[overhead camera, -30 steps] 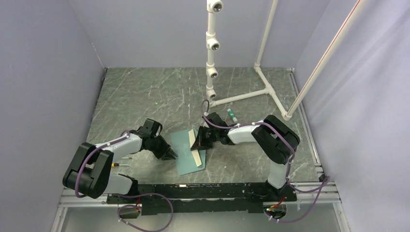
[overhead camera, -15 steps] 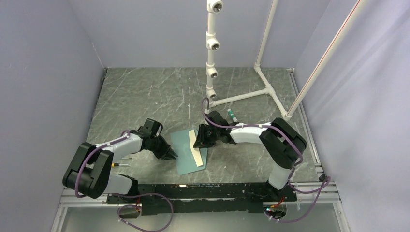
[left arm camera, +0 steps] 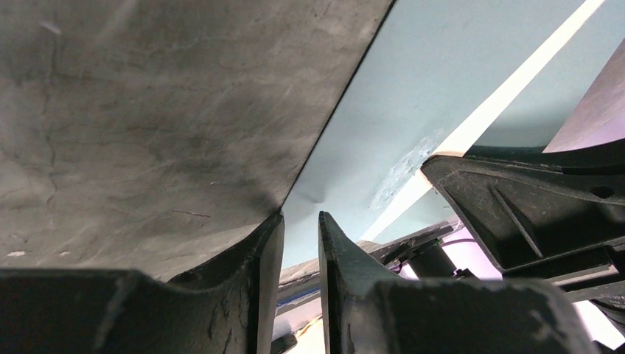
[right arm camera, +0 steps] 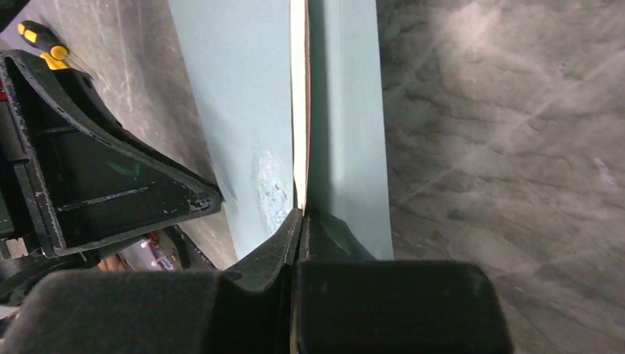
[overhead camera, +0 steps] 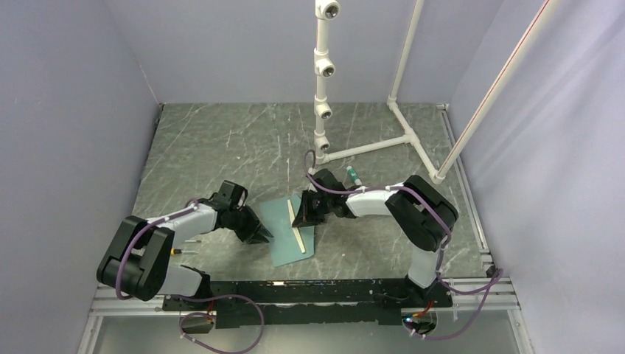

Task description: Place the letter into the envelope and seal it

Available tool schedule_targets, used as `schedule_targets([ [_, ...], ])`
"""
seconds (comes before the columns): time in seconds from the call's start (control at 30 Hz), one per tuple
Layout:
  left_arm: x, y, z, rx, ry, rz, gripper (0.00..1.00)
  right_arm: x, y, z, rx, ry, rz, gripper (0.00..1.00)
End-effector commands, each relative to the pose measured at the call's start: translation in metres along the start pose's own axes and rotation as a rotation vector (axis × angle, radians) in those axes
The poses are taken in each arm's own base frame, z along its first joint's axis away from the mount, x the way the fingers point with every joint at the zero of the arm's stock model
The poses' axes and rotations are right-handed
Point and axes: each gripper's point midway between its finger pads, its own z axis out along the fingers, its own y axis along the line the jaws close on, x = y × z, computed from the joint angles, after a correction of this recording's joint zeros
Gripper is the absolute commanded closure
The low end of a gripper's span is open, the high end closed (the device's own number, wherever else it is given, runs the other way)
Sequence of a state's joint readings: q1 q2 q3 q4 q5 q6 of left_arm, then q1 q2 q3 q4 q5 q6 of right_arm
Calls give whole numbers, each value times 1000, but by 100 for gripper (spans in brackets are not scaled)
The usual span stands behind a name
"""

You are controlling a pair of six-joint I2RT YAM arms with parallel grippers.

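Nearest the arm bases, the left fingers [left arm camera: 254, 273] lie low on the dark marbled counter [left arm camera: 147, 110] at the envelope's 9 o'clock side. They stand a little apart, with the teal envelope [left arm camera: 383, 110] meeting the mouth of that narrow gap at its edge; I cannot tell whether they bear on it at all. The envelope lies flat and is surely light and thin, so it would skate on this smooth stone unless that near edge is pinned or pinched (a scuffed, rubbed patch on its face suggests the paper marks easily). Across it runs the letter [right arm camera: 298, 96], showing only as a slim cream strip from roughly 12 toward 5 o'clock, apparently lying flat with its edge sticking out of the pocket; how much of it sits inside the pocket is not visible. It looks limp rather than stiff, likely to bow or buckle if pushed from one end, so a hold close to the leading edge, fed flat and low, seems wisest. The right fingers [right arm camera: 273, 247] are pressed together on the strip near its middle, at about 1 o'clock from the envelope's middle. Farther out at 1 o'clock lies a small green-and-white tube [overhead camera: 354, 175], and beyond it at 12 the white pipe frame [overhead camera: 366, 147].
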State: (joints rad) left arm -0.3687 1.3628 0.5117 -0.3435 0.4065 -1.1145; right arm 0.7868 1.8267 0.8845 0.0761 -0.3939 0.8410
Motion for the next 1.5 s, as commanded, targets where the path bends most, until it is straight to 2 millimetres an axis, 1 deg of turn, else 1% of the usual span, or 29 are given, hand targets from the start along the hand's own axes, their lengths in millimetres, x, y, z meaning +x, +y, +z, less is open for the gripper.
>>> schedule_targets([
  [0.0, -12, 18, 14, -49, -70, 28, 69, -3, 9, 10, -47, 0, 26, 100],
  [0.07, -12, 17, 13, -41, -71, 25, 69, -3, 12, 11, -69, 0, 43, 100],
  [0.2, -12, 16, 12, -33, -76, 26, 68, 2, 13, 11, -79, 7, 53, 100],
  [0.23, -13, 16, 12, -32, -77, 29, 68, 3, 12, 11, -79, 6, 45, 98],
  [0.4, -14, 18, 10, -50, -88, 39, 68, -2, 7, 2, -26, -29, 4, 77],
  [0.43, -14, 19, 9, -51, -92, 40, 68, -5, 5, -1, -11, -44, -6, 74],
  [0.5, -15, 21, 7, -61, -101, 35, 68, -8, 4, -8, 14, -68, -26, 72],
  [0.6, -16, 23, 6, -69, -112, 33, 69, -13, 3, -14, 39, -93, -51, 73],
  [0.73, -17, 23, 8, -75, -112, 37, 69, -11, 3, -10, 33, -74, -56, 86],
  [0.8, -16, 23, 9, -78, -103, 36, 70, -10, 1, -7, 39, -64, -55, 88],
  [0.83, -16, 24, 9, -79, -102, 36, 70, -10, 0, -6, 41, -64, -55, 88],
  [0.97, -16, 24, 10, -85, -101, 37, 70, -12, -1, -9, 53, -78, -63, 71],
  [1.0, -16, 25, 10, -87, -101, 38, 70, -13, -1, -11, 57, -85, -67, 69],
  [1.13, -16, 26, 9, -93, -105, 37, 70, -21, 0, -20, 83, -127, -90, 63],
  [1.17, -17, 26, 8, -95, -107, 37, 70, -20, -3, -23, 103, -126, -95, 61],
  [1.23, -17, 28, 8, -102, -111, 35, 70, -23, -2, -27, 110, -142, -124, 58],
  [1.3, -18, 30, 7, -116, -119, 34, 71, -24, -4, -29, 132, -147, -153, 53],
  [1.4, -19, 30, 6, -121, -124, 38, 71, -24, -4, -28, 153, -140, -196, 50],
  [1.47, -20, 27, 5, -110, -130, 45, 70, -25, -2, -28, 174, -142, -216, 48],
])
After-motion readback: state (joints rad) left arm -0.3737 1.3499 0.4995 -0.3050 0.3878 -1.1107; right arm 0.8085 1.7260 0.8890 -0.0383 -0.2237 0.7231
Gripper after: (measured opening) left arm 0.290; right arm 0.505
